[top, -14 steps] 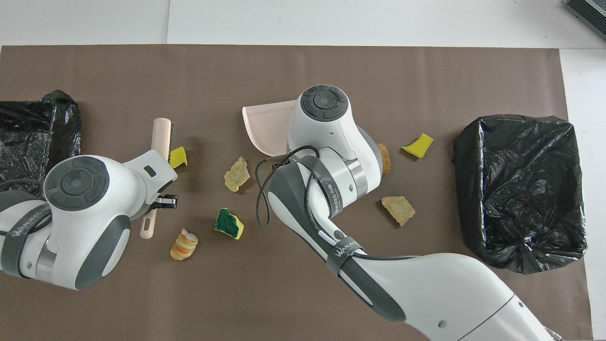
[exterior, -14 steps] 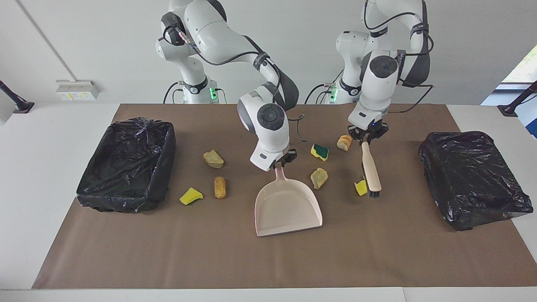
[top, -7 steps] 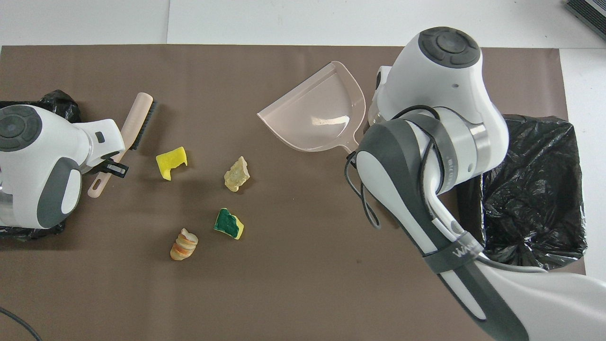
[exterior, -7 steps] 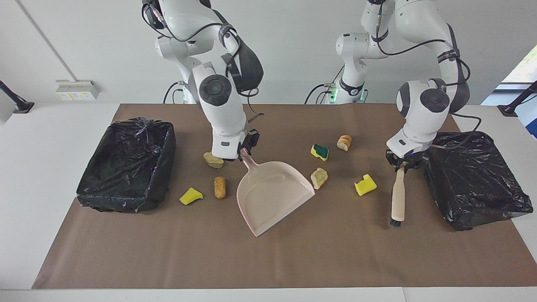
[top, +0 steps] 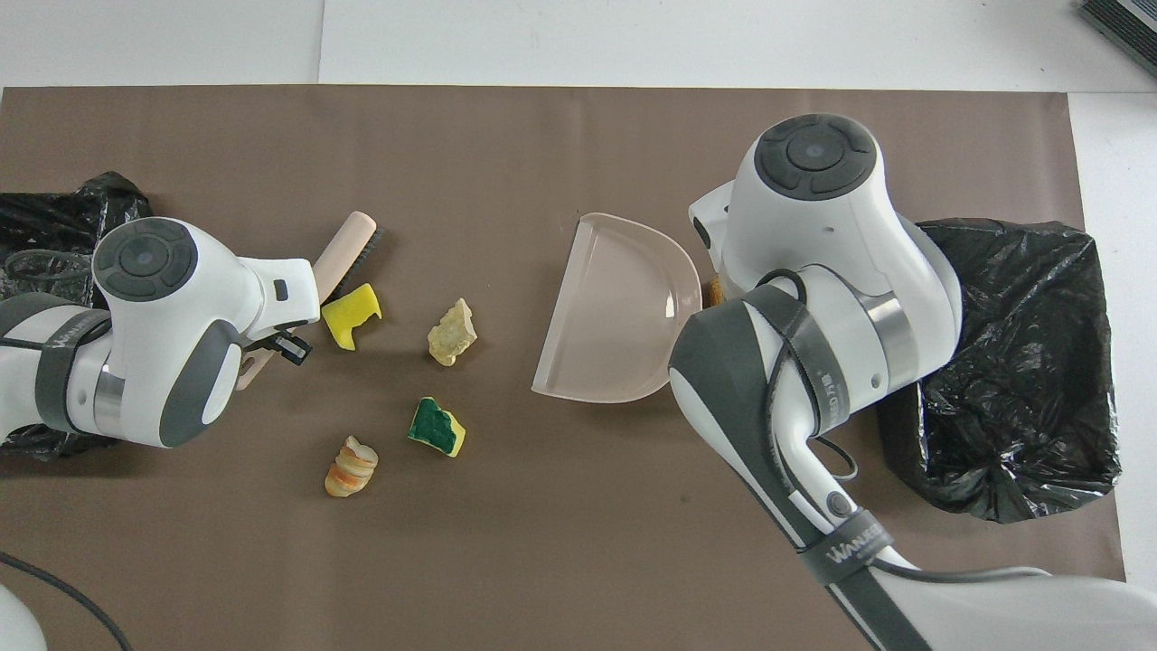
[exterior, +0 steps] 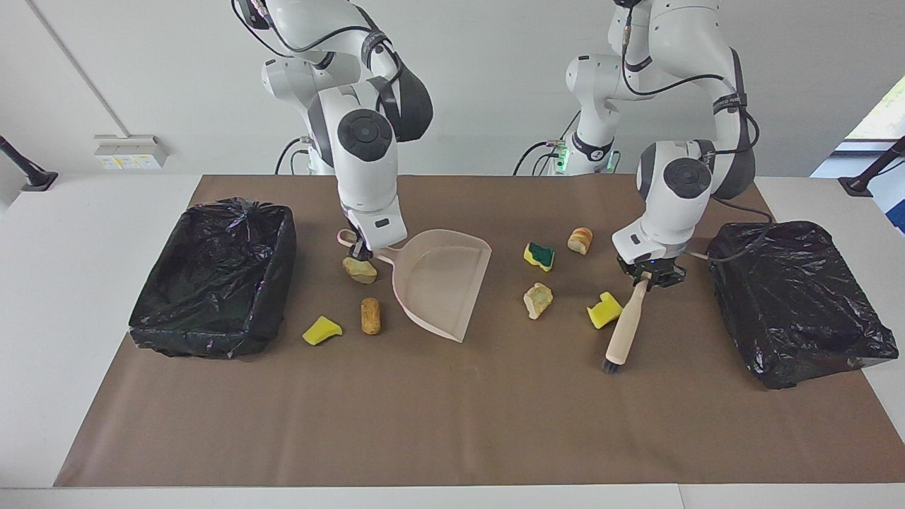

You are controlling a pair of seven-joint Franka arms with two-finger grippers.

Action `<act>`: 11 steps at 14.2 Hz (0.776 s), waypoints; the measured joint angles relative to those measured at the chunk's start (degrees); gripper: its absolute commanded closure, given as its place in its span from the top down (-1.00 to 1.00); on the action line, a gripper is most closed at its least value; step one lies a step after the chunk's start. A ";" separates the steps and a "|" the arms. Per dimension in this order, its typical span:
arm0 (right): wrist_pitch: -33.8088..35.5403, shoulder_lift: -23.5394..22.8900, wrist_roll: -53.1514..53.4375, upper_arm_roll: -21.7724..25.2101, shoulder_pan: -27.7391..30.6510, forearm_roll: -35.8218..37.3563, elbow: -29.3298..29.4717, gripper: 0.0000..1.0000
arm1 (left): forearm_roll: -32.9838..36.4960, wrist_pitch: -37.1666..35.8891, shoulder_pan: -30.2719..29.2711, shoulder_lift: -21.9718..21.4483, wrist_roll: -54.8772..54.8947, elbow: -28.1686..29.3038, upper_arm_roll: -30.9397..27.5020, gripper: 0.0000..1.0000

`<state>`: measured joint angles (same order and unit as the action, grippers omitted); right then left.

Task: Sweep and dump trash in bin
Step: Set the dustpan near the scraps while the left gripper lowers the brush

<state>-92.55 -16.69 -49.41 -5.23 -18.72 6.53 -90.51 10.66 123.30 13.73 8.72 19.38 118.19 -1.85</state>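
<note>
Dustpan in my right gripper, brush in my left, trash loose on the mat.

From the facing camera, my right gripper (exterior: 362,249) was clamped on the handle of the pink dustpan (exterior: 442,283), held roughly flat, just above a tan lump (exterior: 360,269). A brown roll (exterior: 370,315) and a yellow sponge piece (exterior: 322,330) lay beside the open black-lined bin (exterior: 215,279). My left gripper (exterior: 647,276) gripped the brush (exterior: 623,328), its bristles down near the yellow sponge scrap (exterior: 603,310). From overhead, the brush (top: 345,253) sat just beside that yellow scrap (top: 351,314), with a pale lump (top: 451,332), green-topped sponge (top: 437,426) and striped roll (top: 351,467) nearer me; the dustpan (top: 615,316) faced them.
</note>
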 measured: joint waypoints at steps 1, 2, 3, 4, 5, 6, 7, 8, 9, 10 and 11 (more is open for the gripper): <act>-0.10 0.05 -0.08 -0.04 -1.40 0.56 -1.05 -1.00 | 0.01 -0.99 1.29 -0.05 0.61 0.01 0.06 -1.00; -0.14 0.11 -0.08 -0.07 -2.45 0.87 -2.01 -1.00 | 0.02 -2.04 2.68 -0.23 1.27 0.12 0.07 -1.00; -0.21 0.18 -0.08 -0.10 -3.13 1.05 -2.92 -1.00 | 0.03 -3.08 4.09 -0.71 1.82 0.67 0.10 -1.00; -0.32 0.26 0.01 -0.09 -3.66 1.11 -3.99 -1.00 | 0.04 -4.00 5.52 -1.63 2.30 1.99 0.14 -1.00; -0.86 0.35 0.29 -0.10 -4.19 1.12 -5.12 -1.00 | 0.08 -4.51 6.63 -2.84 3.04 3.80 0.20 -1.00; -2.24 0.48 0.72 -0.11 -4.77 1.13 -6.46 -1.00 | 0.09 -5.03 7.56 -4.48 4.12 6.29 0.24 -1.00; -3.60 0.59 1.01 -0.11 -5.23 1.16 -7.61 -1.00 | 0.09 -5.49 8.29 -6.17 4.80 8.54 0.24 -1.00; -4.88 0.70 1.18 -0.11 -5.57 1.19 -8.72 -1.00 | 0.08 -6.59 8.95 -7.78 5.16 10.14 0.29 -1.00; -6.11 0.90 1.25 -0.11 -5.74 1.21 -10.04 -1.00 | 0.07 -8.25 9.66 -9.38 5.35 11.14 0.31 -1.00; -7.54 1.15 1.25 -0.10 -5.74 1.22 -11.45 -1.00 | -0.12 -10.32 10.38 -10.76 5.44 11.56 0.33 -1.00; -8.89 1.43 1.31 -0.08 -5.73 1.24 -12.76 -1.00 | -0.34 -13.00 11.12 -12.10 5.46 11.76 0.34 -1.00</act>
<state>-101.44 -15.26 -48.11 -5.31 -24.45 7.77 -103.27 10.32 110.31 24.84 -3.38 24.84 129.95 -1.51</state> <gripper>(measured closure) 0.683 0.740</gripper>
